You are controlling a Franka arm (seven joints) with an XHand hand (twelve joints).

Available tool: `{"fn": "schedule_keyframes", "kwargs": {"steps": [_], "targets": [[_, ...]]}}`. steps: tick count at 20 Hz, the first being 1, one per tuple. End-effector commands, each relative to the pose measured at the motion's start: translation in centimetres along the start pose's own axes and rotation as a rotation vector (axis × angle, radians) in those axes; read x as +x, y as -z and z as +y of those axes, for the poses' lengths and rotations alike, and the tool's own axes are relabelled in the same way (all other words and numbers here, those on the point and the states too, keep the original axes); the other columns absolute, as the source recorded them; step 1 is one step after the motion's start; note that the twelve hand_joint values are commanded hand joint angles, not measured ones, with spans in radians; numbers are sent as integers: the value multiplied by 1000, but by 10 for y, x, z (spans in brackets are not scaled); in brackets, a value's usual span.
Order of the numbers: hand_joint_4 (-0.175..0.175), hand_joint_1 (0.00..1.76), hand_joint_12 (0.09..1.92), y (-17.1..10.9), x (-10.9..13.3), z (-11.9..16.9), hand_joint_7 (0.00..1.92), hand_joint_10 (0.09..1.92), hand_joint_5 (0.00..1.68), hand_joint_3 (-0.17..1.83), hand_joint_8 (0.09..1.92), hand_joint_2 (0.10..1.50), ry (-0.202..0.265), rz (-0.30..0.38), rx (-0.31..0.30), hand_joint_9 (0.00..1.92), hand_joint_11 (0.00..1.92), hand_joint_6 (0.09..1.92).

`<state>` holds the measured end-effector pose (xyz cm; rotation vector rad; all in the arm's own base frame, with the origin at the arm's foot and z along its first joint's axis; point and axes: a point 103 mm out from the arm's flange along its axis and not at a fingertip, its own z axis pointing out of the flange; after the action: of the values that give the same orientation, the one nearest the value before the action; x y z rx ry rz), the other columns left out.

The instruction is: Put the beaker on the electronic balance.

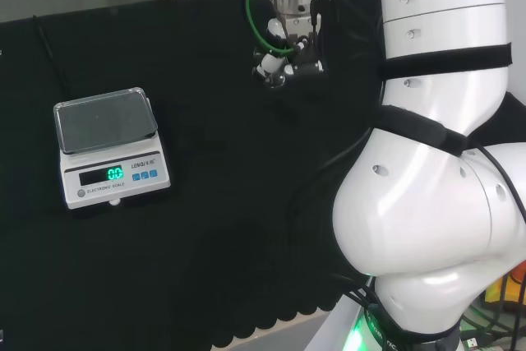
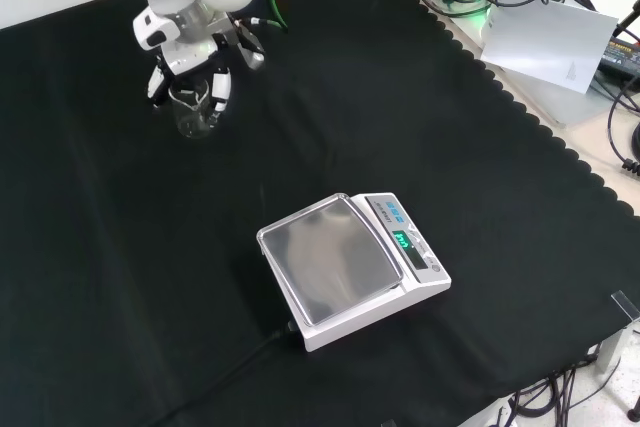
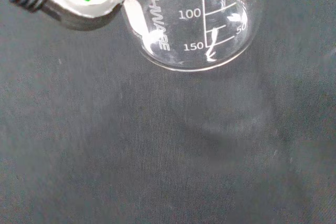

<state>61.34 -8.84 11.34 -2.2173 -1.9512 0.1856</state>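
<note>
One clear glass beaker, held upright in the hand just above the black cloth, well apart from the electronic balance, beyond its far left corner in the front view. Hand over the beaker, fingers down on either side of its wall, curled round it. Beaker seemingly empty in the wrist view, so probably light; also rigid, smooth, slippery and breakable. Best taken by the side wall below the rim. Balance with a flat, bare, raised steel pan, so needing a lift over the pan's edge. Open cloth all the way between beaker and balance, nothing in between.
</note>
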Motion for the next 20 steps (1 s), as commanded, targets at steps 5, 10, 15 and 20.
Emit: {"fn": "schedule_keyframes", "kwargs": {"steps": [5, 10, 15, 20], "targets": [[-101, 1228, 1063, 65, 12, -27, 974, 1179, 848, 770, 1417, 796, 3, -28, -53, 1246, 1272, 1261], [-102, 1230, 1067, 75, 40, -37, 981, 1182, 854, 802, 1423, 778, 54, -27, -51, 1247, 1270, 1266], [-100, 1231, 1069, 75, 113, -48, 984, 1183, 861, 821, 1426, 767, 192, -49, -29, 1247, 1269, 1266], [-101, 1231, 1069, 66, 194, -64, 985, 1183, 862, 825, 1426, 765, 339, -81, -1, 1247, 1269, 1266]]}}
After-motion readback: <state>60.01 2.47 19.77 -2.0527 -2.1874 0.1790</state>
